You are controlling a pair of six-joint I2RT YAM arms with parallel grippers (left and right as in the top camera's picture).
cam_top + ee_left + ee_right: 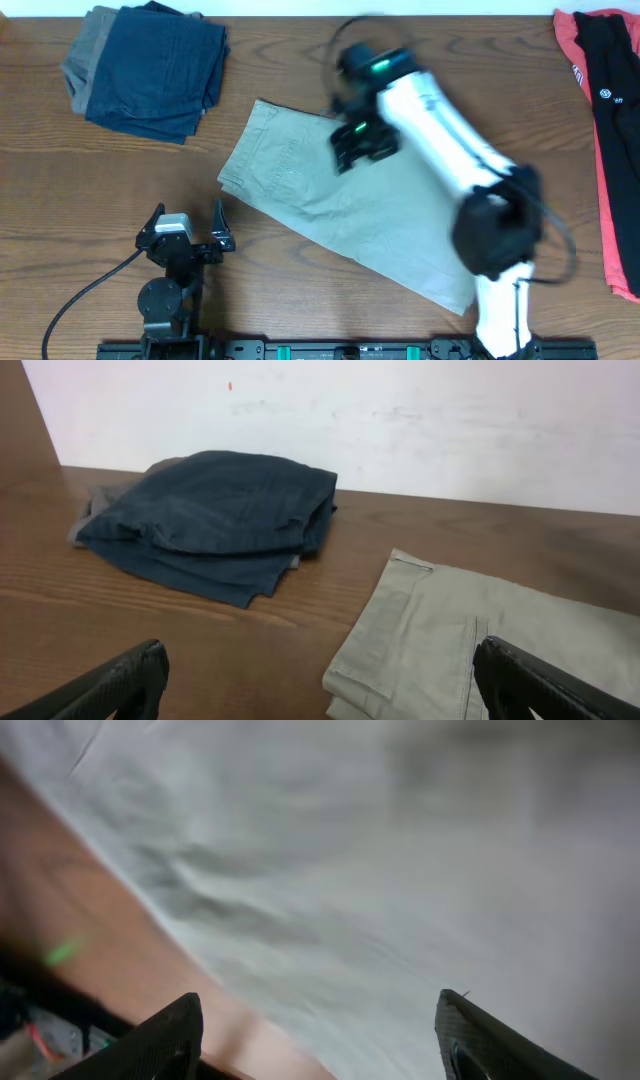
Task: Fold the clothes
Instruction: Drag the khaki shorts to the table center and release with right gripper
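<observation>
The khaki shorts (330,212) lie flat in the middle, the right gripper (355,150) hovering fingers-spread over their far edge, likely to grab a fold, while the left gripper (188,215) sits near-left, also spread.

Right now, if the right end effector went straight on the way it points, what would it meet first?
The khaki shorts: their cloth fills the view ahead of the right end effector, though blur hides the distance.

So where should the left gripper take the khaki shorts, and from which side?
Probably the corner of the khaki shorts nearest the left gripper. It lies flat with bare wood beside it, so the open gripper can slide in low from the left and pinch the edge.
</observation>
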